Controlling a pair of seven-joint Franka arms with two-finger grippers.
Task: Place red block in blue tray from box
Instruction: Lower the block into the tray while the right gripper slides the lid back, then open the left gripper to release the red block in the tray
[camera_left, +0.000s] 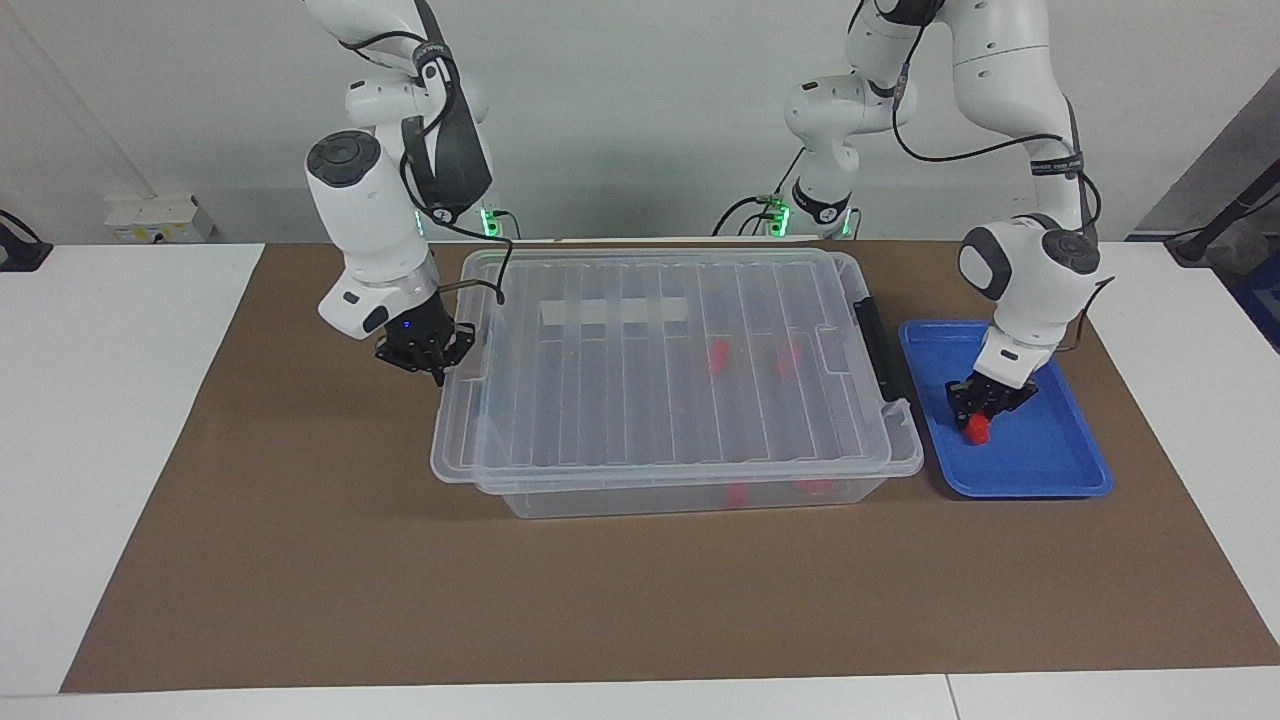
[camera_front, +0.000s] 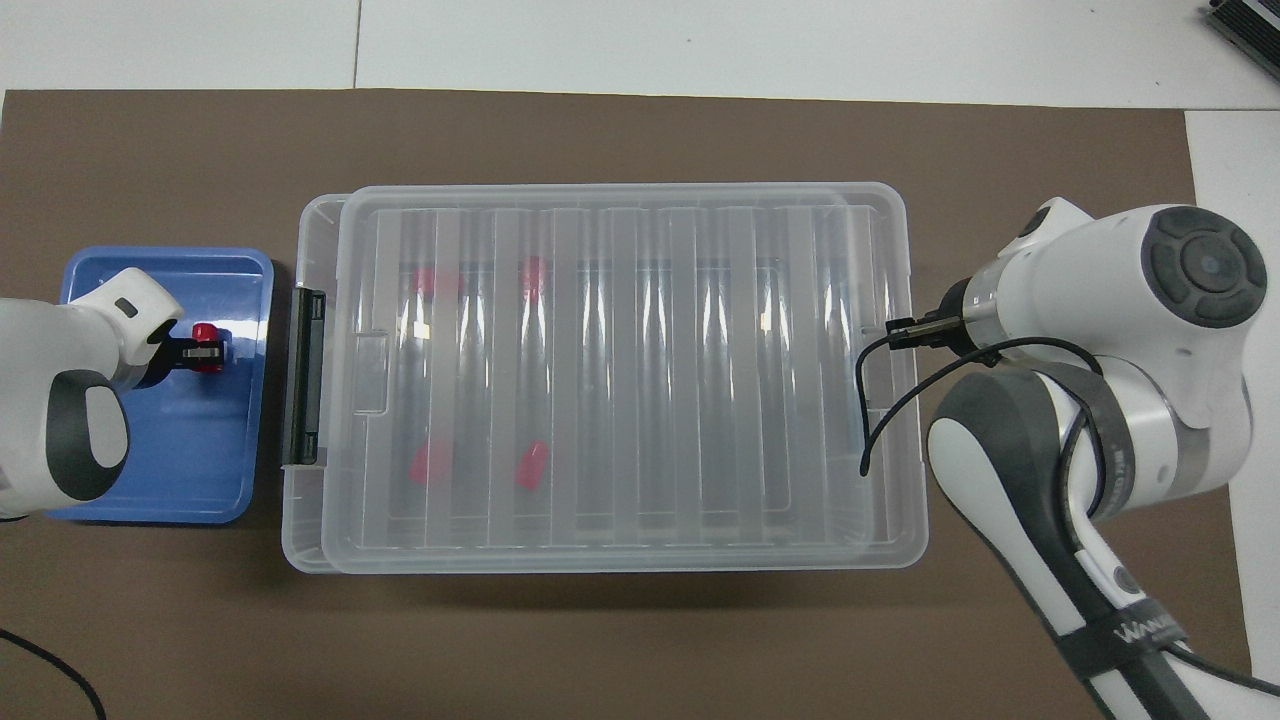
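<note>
Now, with the left gripper (camera_left: 983, 412) pinching the red block (camera_left: 978, 430) low over the blue tray (camera_left: 1040, 478) and the right gripper (camera_left: 432, 362) pressed together at the box (camera_left: 700, 495) lid's (camera_left: 660, 370) end, release gently, then lift straight up.

I saw a bright red block (camera_left: 978, 429) against the solid blue tray (camera_left: 1060, 470). The clear bin (camera_left: 560, 500) wore a ribbed see-through lid (camera_left: 620, 400) and a black latch handle (camera_left: 875, 335). A plain brown mat (camera_left: 300, 560) covered the white tabletop (camera_left: 90, 400). Both arms were white with black pincers.
</note>
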